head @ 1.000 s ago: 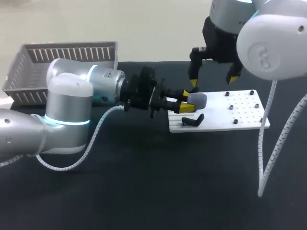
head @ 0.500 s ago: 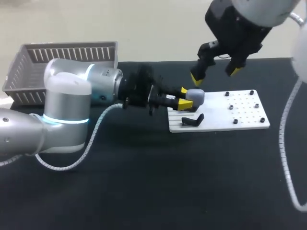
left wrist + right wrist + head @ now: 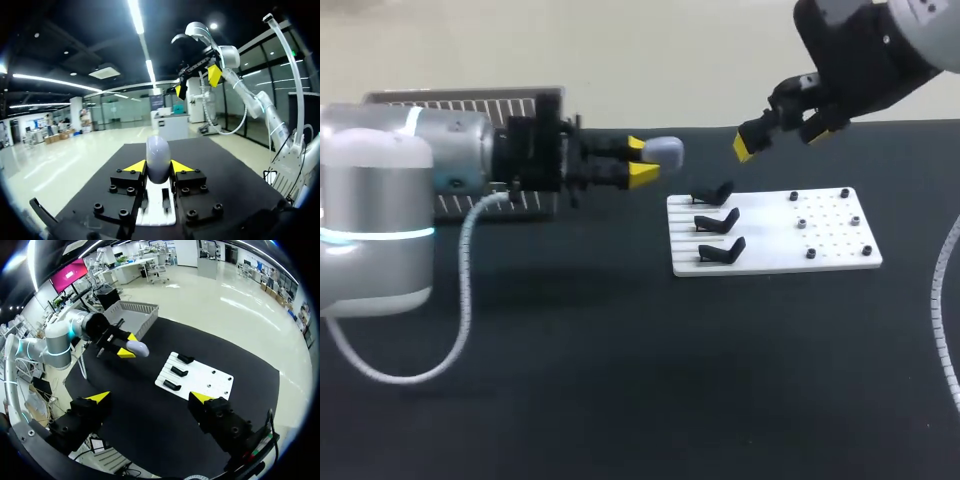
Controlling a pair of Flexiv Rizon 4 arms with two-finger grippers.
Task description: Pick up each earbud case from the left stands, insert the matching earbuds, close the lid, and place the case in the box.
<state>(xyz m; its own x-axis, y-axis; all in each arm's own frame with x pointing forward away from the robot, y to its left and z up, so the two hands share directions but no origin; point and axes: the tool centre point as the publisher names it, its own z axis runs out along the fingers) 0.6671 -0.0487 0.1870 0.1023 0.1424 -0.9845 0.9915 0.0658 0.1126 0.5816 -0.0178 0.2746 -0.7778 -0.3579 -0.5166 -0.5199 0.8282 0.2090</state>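
The basket (image 3: 470, 100) sat behind my left arm. My left gripper (image 3: 640, 162) was clamped on the grey earbud case (image 3: 665, 152), held in the air between the basket and the white board (image 3: 840, 255). I judged it should stay level and firmly pinched on the way to the basket. Three black stands (image 3: 717, 220) rose near the path, the likeliest snag. My right gripper (image 3: 782, 138) hung spread and empty above the board's far edge.

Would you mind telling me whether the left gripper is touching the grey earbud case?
Touching. In the left wrist view the left gripper presses against the earbud case from both sides, with no gap showing at either yellow tip.
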